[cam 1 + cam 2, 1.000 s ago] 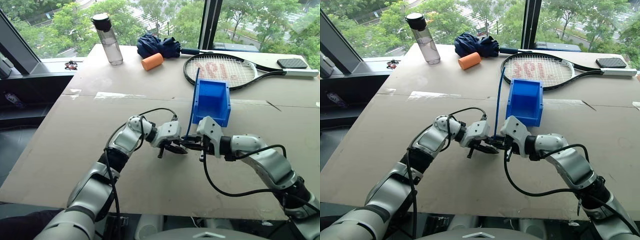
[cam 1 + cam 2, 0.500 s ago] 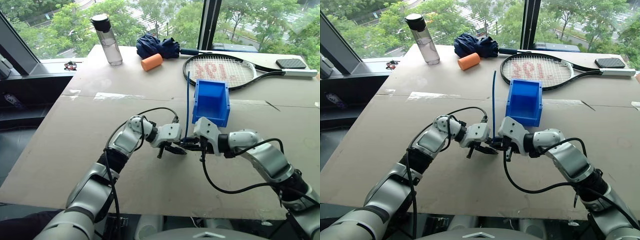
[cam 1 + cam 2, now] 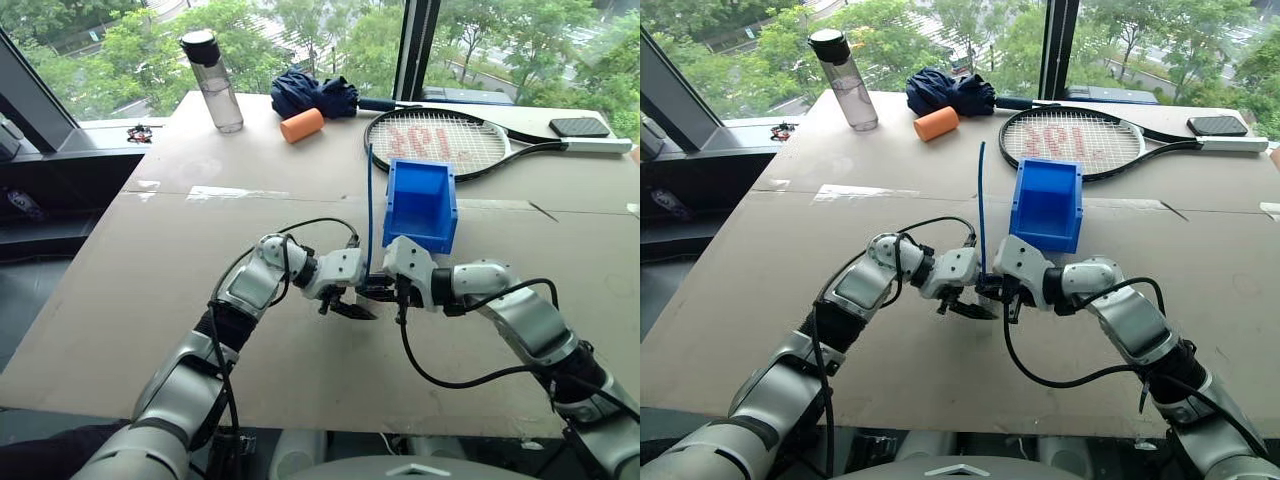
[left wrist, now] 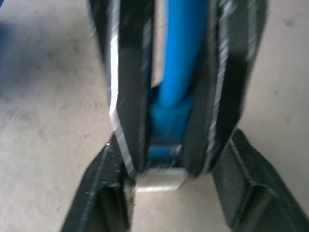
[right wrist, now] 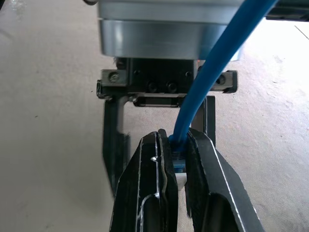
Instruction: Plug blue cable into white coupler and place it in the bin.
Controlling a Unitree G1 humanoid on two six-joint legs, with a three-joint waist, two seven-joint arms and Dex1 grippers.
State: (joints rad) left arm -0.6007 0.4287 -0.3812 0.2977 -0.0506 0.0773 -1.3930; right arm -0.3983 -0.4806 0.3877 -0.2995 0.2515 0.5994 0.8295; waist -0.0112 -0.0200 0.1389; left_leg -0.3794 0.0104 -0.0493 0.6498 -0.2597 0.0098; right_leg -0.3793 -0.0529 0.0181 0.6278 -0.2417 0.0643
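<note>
Left fingers just let go — plug looks seated.
Your right gripper (image 5: pixel 176 162) pinches the blue cable (image 3: pixel 980 205) at the white coupler (image 4: pixel 161 179); your left gripper (image 3: pixel 352 305) now spread — bin (image 3: pixel 423 205) just behind.

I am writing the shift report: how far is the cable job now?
Done, apparently: the blue cable sits in the white coupler. In hand: the right tool grips the plug end, and the left tool stands open around it. Left: placing it in the bin.
</note>
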